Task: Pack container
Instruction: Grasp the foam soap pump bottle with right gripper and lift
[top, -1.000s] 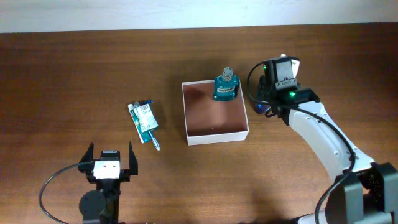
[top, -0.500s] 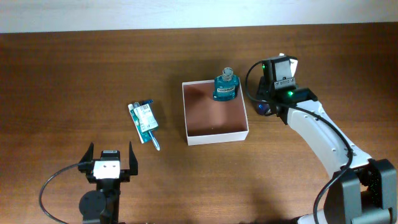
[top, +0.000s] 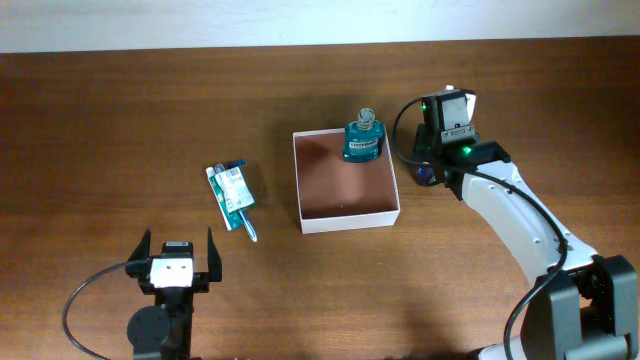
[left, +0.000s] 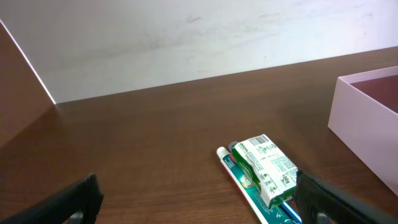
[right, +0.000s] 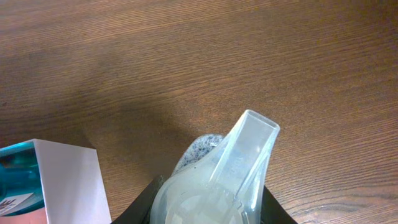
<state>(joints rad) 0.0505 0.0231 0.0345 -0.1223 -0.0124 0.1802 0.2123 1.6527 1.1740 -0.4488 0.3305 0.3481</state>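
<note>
The container (top: 350, 217) is a square white-walled box with a reddish-brown floor at the table's middle. A teal bottle (top: 364, 139) stands in its back right corner. My right gripper (top: 425, 172) is just right of the box, shut on a translucent whitish plastic item (right: 230, 168), with something bluish-grey and speckled behind it. The box's white corner (right: 62, 174) and the teal bottle (right: 15, 177) show at the left of the right wrist view. My left gripper (top: 178, 258) is open and empty near the front left. A green-and-white toothpaste pack (top: 231, 195) lies left of the box.
In the left wrist view the toothpaste pack (left: 264, 171) lies ahead between the open fingers (left: 199, 205), with the container's wall (left: 367, 118) at the right. A pale wall (left: 186, 37) borders the table's far edge.
My right arm has shifted very slightly to the left beside the box. The left arm, bottle and toothpaste pack have not moved.
</note>
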